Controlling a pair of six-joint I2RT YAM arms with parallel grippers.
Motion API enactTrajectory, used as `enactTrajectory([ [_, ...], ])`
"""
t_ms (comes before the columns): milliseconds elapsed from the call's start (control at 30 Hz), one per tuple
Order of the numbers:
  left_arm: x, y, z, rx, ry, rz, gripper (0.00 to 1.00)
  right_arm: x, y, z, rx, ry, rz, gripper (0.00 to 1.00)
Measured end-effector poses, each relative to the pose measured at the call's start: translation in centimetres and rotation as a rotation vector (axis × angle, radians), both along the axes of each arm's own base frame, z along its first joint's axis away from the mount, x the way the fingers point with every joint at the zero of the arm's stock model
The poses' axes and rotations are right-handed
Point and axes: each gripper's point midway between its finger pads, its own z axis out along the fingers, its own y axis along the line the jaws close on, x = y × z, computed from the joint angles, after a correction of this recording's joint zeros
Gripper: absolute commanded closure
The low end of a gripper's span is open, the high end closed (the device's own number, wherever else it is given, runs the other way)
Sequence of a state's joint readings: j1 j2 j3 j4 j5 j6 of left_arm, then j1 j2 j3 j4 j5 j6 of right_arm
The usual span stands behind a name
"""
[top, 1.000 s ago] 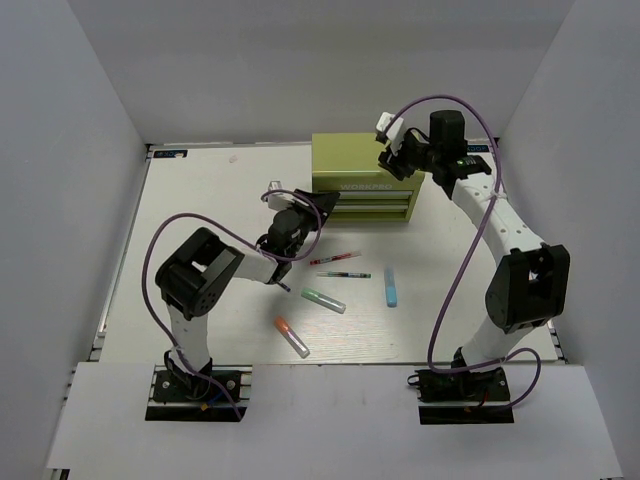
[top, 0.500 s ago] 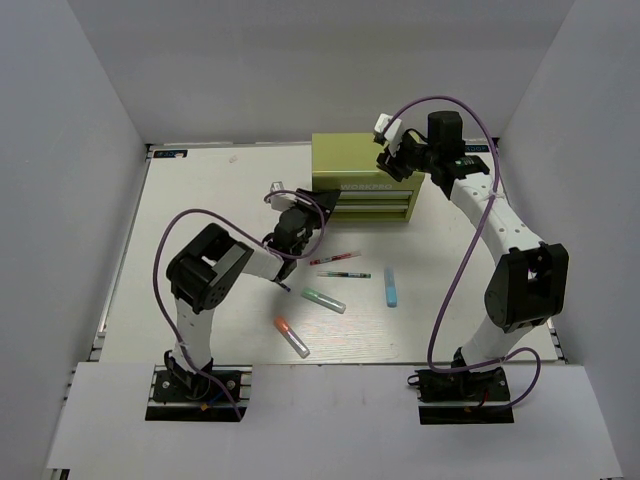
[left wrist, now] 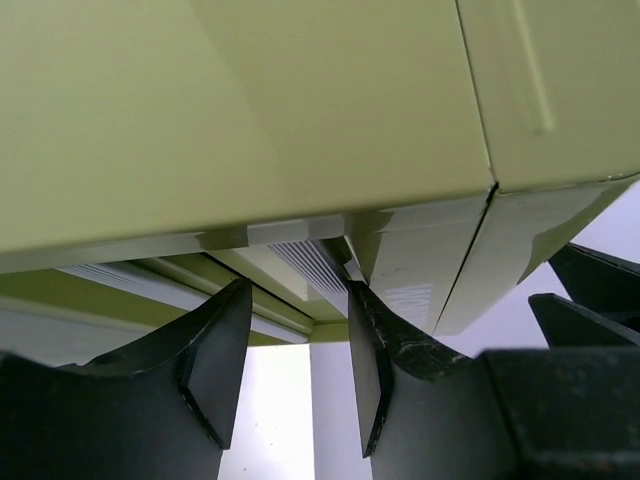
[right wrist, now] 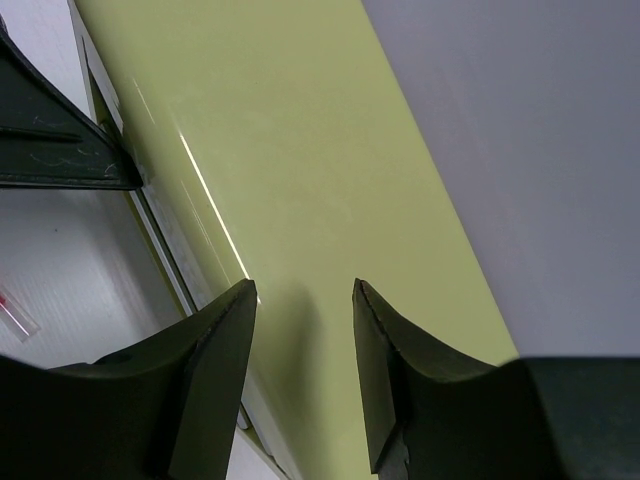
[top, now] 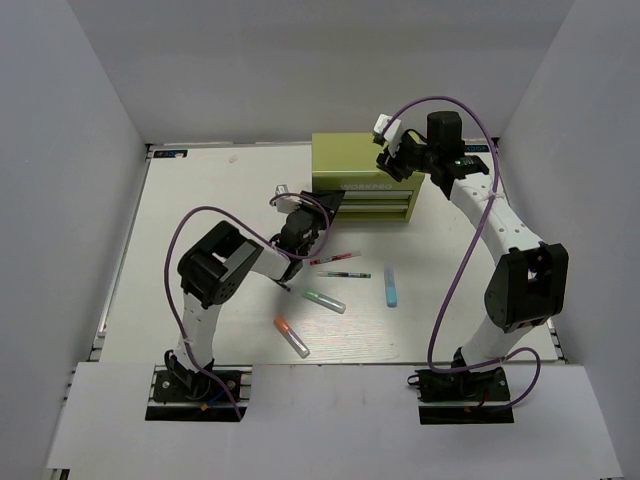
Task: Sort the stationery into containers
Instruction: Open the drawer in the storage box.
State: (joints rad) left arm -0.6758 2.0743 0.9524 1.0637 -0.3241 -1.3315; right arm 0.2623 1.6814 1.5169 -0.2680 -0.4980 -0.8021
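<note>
Stationery [top: 335,258] lay loose on the desk [top: 200,200] before the closed tool chest [top: 360,165]; left claw [left wrist: 290,370], half open, straddled its drawer lip [left wrist: 310,265], gripping nothing; right claw [right wrist: 300,330] hung parted and empty above the top; a pull might slip off, or drag the unbraced chest

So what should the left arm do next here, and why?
Likely ease the left gripper a touch forward and close on the drawer's ribbed handle strip, ready to pull. That strip shows between its open jaws at the tool chest front, the drawers look shut, and the pens lie on the table.
</note>
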Motion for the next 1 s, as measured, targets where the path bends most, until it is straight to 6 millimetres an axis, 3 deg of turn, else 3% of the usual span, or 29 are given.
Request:
enactTrajectory([
  [500,1.1,-0.8,0.6,-0.142,-0.056,0.067,0.47,-0.2,-0.2,-0.4,-0.022,0.003,0.009,0.52],
  [1000,0.7,-1.2,1.3,-0.254,-0.104,0.127,0.72,-0.7,-0.7,-2.4,-0.08,0.074,0.011,0.51],
])
